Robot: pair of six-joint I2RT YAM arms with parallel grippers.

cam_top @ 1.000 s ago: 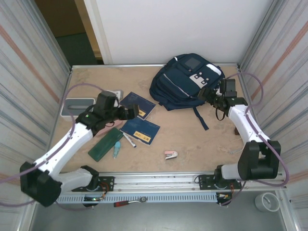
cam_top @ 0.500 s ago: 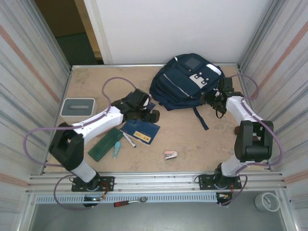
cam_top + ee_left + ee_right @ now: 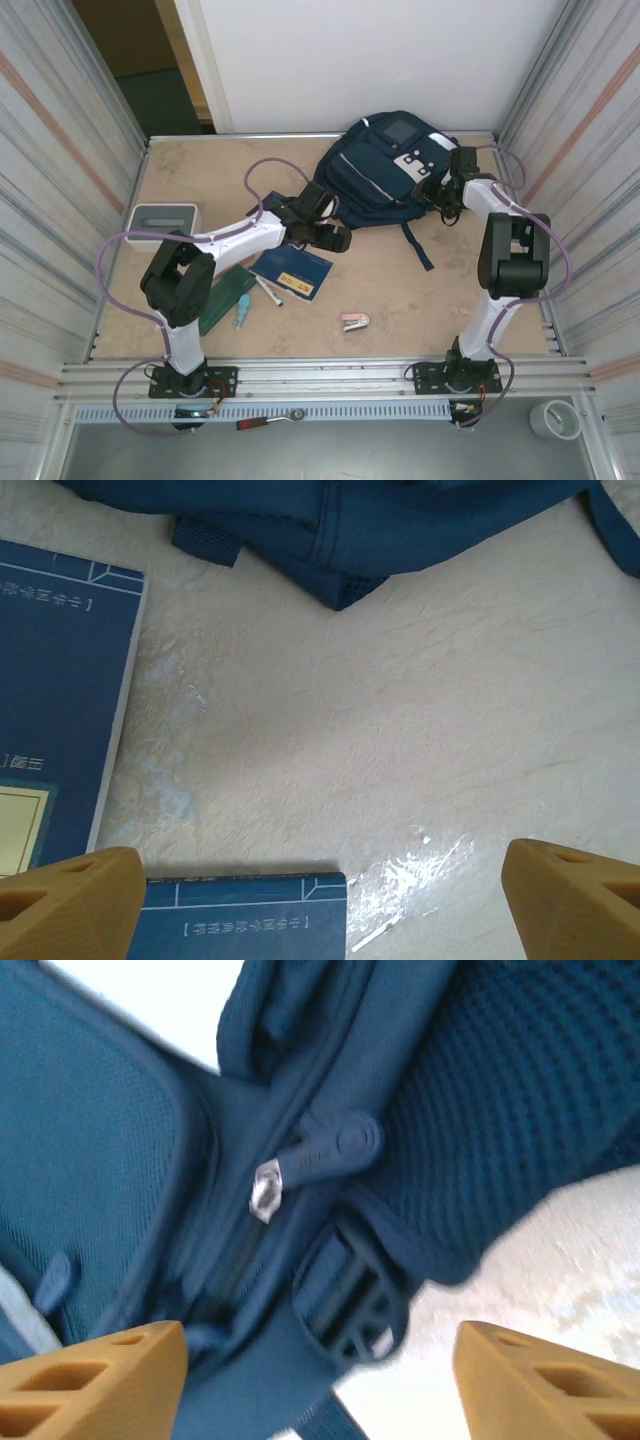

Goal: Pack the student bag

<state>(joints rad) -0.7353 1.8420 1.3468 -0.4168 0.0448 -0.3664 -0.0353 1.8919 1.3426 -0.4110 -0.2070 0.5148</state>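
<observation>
The student bag (image 3: 385, 170), a navy backpack with white stripes, lies at the back right of the table. My left gripper (image 3: 332, 236) hovers open just off its near left edge. In the left wrist view the gripper (image 3: 320, 910) spans bare table and a blue notebook's corner (image 3: 250, 918), with the bag's hem (image 3: 400, 520) ahead. My right gripper (image 3: 441, 190) is at the bag's right side. In the right wrist view it (image 3: 320, 1380) stands open around a strap buckle (image 3: 350, 1300), touching neither finger, below a silver zipper pull (image 3: 265, 1188).
Two blue notebooks (image 3: 291, 270) (image 3: 60, 700) lie left of the bag. A green pencil case (image 3: 222, 297), a pen (image 3: 268, 291) and a teal item (image 3: 243, 312) sit near the left arm. A pink item (image 3: 355, 322) lies mid-front; a grey-white box (image 3: 163, 222) at left.
My left arm swung right across the notebooks to the bag's near left edge. The right gripper moved up against the bag's right side and its jaws narrowed somewhat.
</observation>
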